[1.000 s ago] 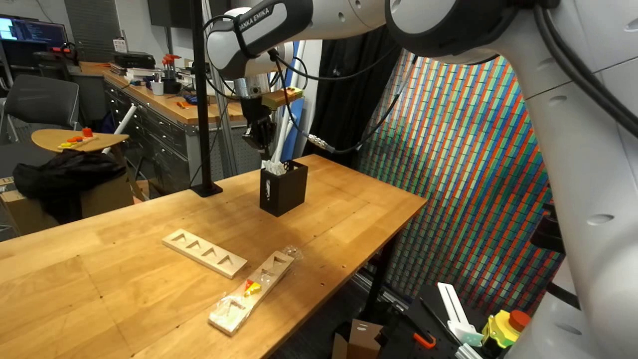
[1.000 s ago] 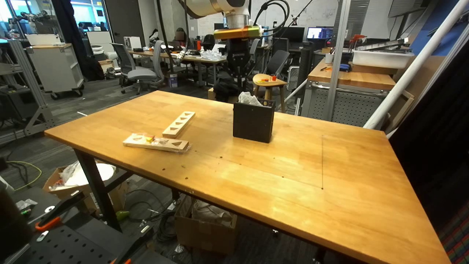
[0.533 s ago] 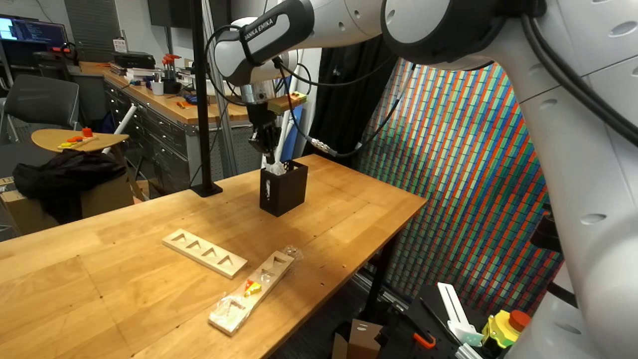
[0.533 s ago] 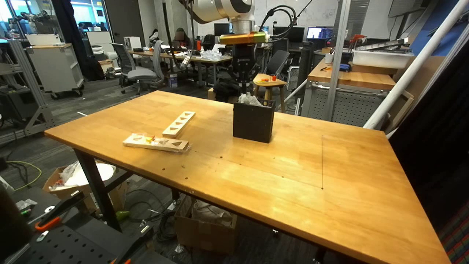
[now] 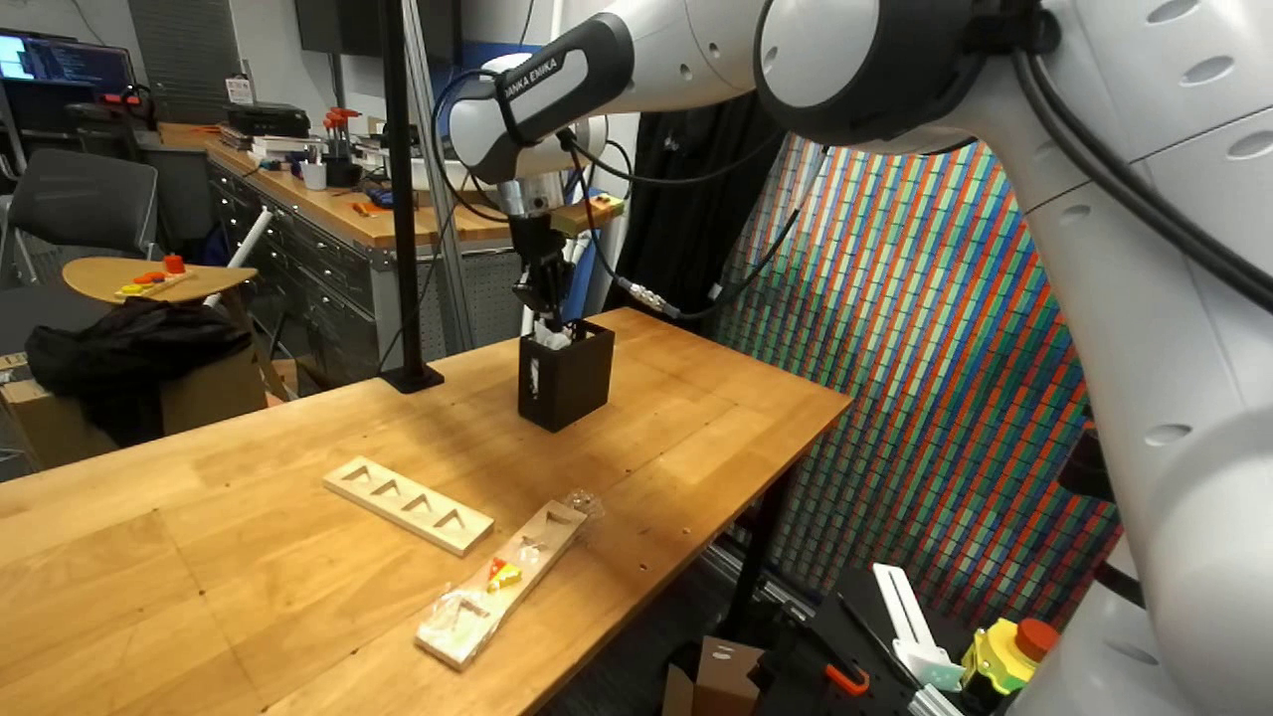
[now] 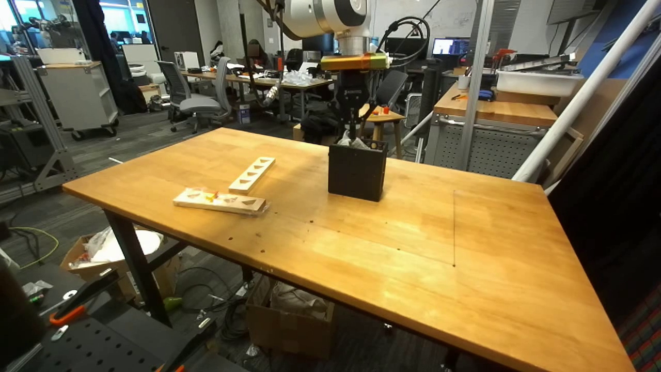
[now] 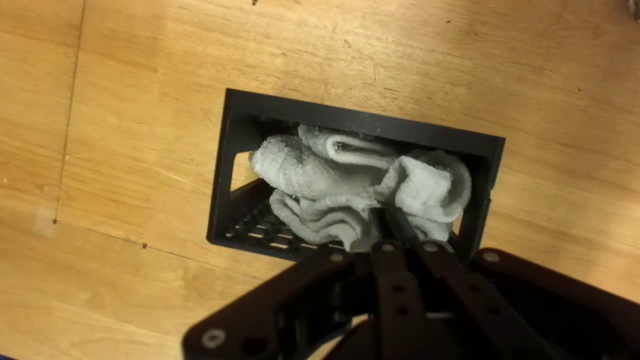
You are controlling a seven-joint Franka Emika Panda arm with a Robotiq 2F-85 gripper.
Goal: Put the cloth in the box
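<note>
Brown cardboard carton [image 6: 286, 333] down under the near edge of the worktop [image 6: 496, 232], w/ crumpled pale stuff [image 6: 298, 299] inside, can't ID it. Up top, a wood strip [image 6: 224, 203] in clear wrap [image 5: 585, 504], red & yellow pcs [image 5: 504, 576] showing, then a plain strip [image 6: 252, 174] w/ triangular slots. Apart from those, the black box [image 6: 356, 173] stands upright, open-topped, w/ the cloth [image 7: 345, 186] in it, a bit poking above the rim in both exterior views. Cloth's off-white to grey, thick, fuzzy, bunched in loops & folds. Hand [image 7: 389, 216] is clenched, tips tog. & down on the cloth; can't tell if any fabric's pinched betw. them. In wrist view it hides part of the rim. Arm [image 6: 304, 18] cut off up top in both exterior views. Far bench [image 6: 501, 109]: white tub [image 6: 539, 82] w/ grey stuff [image 6: 539, 63] on it, too small to make out.
</note>
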